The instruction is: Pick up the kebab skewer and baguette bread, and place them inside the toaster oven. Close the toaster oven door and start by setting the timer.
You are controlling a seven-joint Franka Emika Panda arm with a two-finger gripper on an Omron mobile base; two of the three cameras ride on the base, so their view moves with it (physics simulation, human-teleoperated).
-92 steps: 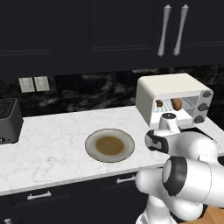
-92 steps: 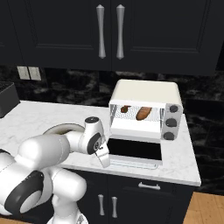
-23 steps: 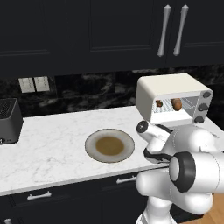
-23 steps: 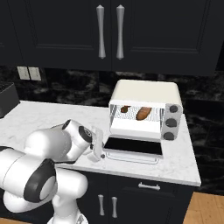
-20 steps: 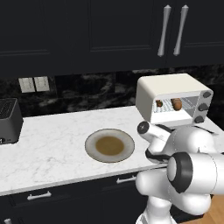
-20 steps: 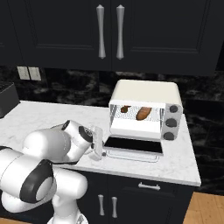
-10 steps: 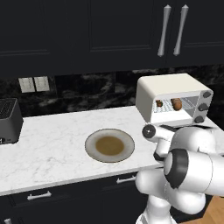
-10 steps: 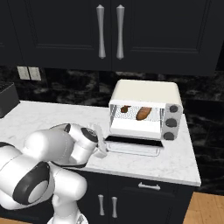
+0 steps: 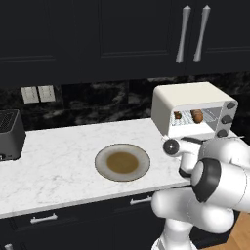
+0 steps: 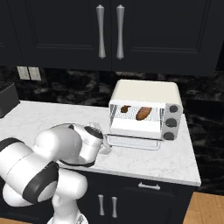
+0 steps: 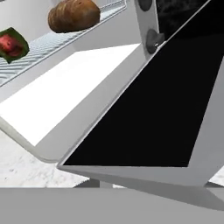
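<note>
You see a glossy white arm [image 9: 215, 190] at the lower right of the left base view, built of bulbous rounded shells. Dark grey bands ring its joints, and a round dark cap with a pale centre [image 9: 171, 146] closes one joint end. Its white pedestal [image 10: 65, 192] stands at the lower left of the right base view.

counts across the kitchen desk and wall

one toaster oven [image 10: 144, 114] with one toaster oven door [image 11: 148, 118] and three dark knobs [image 10: 172, 122]; inside it one baguette bread [image 10: 143, 113] and one kebab skewer [image 10: 125, 109]. on the desk [image 9: 58, 163], one round plate [image 9: 122, 162] and one black toaster [image 9: 10, 134]. two long cabinet handles [image 10: 109, 31] above, two pale wall outlets [image 9: 39, 93], and three small drawer pulls [image 9: 44, 218] below.
</note>
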